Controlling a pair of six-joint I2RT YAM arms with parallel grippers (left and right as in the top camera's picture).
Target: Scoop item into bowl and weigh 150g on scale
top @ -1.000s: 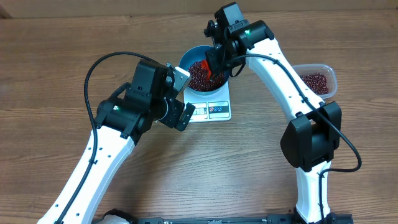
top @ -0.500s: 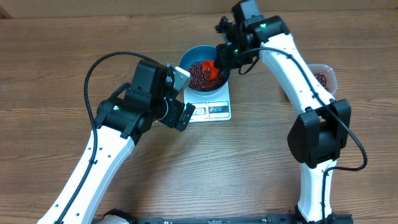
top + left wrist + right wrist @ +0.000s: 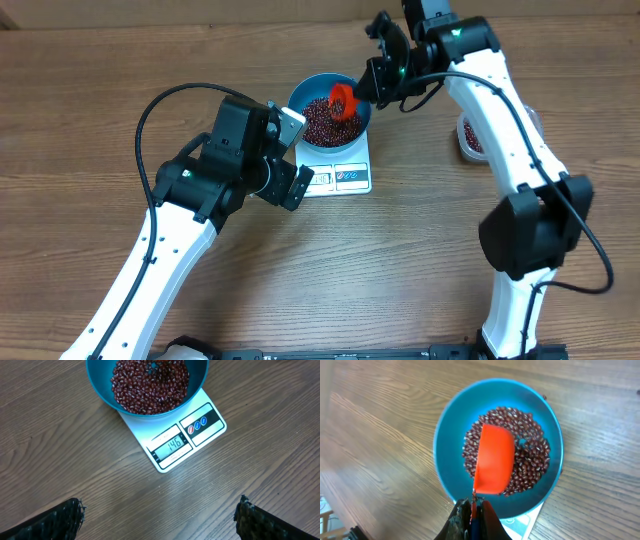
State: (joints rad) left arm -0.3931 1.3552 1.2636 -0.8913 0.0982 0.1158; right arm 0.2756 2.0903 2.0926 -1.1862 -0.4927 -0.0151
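Over the bowl [image 3: 447,435], right jaws pinch the orange scoop [image 3: 495,457]; left jaws spread wide; extra beans [image 3: 535,455] could push the scale [image 3: 172,444] too high.

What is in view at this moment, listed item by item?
table: one, brown wood, under everything
scale: one, white, on the table, display reads 146
bowl: one, blue, on the scale
tub: one, clear, right of the scale, partly hidden
beans: many, dark red-brown, heaped in the bowl; more in the tub
scoop: one, orange, over the bowl
left gripper: one, black, open, empty, beside the scale
right gripper: one, black, shut on the scoop
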